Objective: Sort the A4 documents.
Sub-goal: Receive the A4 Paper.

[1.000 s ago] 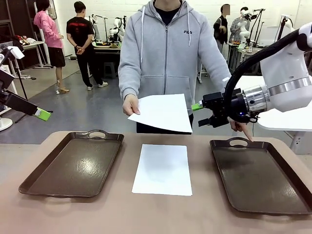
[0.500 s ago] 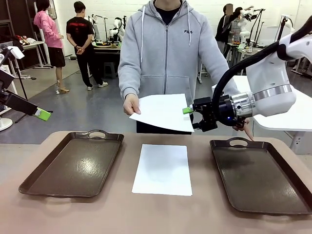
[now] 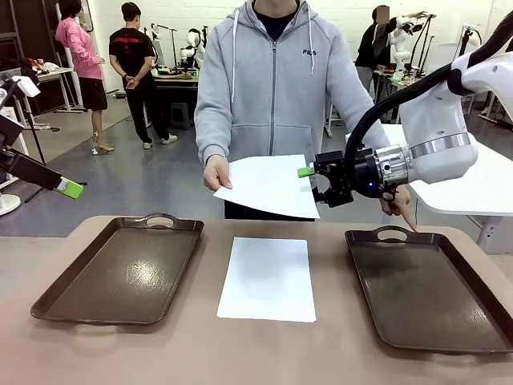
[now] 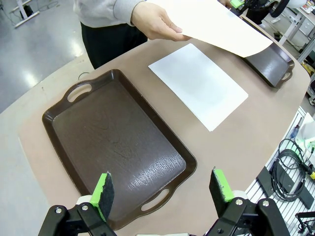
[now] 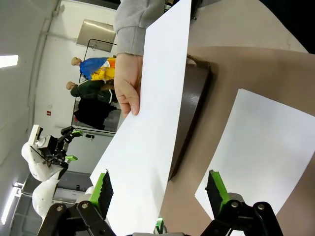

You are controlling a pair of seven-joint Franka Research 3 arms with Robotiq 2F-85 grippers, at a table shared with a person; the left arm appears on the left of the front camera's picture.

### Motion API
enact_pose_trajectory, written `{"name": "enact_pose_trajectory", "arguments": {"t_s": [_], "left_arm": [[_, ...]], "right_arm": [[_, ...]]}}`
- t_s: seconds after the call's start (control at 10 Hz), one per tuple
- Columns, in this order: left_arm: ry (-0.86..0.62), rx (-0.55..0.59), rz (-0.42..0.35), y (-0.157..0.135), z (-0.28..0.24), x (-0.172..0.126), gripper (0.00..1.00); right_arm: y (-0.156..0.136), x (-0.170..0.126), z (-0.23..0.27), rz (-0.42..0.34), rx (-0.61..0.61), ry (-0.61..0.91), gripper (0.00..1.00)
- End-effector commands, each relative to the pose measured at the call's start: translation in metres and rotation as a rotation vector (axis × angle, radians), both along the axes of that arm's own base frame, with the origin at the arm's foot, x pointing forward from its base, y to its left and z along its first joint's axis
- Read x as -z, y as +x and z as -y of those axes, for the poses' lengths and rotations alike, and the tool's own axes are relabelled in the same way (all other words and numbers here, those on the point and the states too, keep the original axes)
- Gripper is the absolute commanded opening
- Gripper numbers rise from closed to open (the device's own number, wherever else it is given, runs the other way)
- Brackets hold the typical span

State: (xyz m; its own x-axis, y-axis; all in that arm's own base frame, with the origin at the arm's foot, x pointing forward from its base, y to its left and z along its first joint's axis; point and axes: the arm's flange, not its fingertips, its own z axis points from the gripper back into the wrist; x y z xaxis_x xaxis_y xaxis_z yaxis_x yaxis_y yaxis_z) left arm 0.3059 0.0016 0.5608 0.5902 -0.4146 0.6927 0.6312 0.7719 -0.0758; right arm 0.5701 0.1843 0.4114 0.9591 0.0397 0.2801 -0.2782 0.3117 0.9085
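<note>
The right gripper [image 3: 313,185] has slid left to the held sheet [image 3: 268,186], jaws wide at its right edge. The left gripper [image 4: 162,187] gapes above the left tray [image 4: 118,142].

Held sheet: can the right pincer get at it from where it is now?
Probably yes. The right pincer is open at the held sheet's free edge, nothing between them; its wrist view shows the sheet inside the open jaws. The person's hand grips the opposite edge, clear of the approach.
</note>
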Motion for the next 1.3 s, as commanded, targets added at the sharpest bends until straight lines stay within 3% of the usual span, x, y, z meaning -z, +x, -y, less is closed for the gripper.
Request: {"name": "enact_pose_trajectory", "arguments": {"t_s": [0.0, 1.0, 1.2], "left_arm": [[0.002, -0.002, -0.001, 0.001, 0.0, 0.001, 1.0], [0.002, -0.002, -0.001, 0.001, 0.0, 0.001, 1.0], [0.002, -0.002, -0.001, 0.001, 0.0, 0.001, 1.0]], "right_arm": [[0.008, 0.001, -0.006, -0.059, 0.0, 0.108, 1.0], [0.005, 0.016, -0.026, -0.128, -0.031, 0.212, 1.0], [0.004, 0.016, -0.028, -0.131, -0.037, 0.226, 0.82]]}}
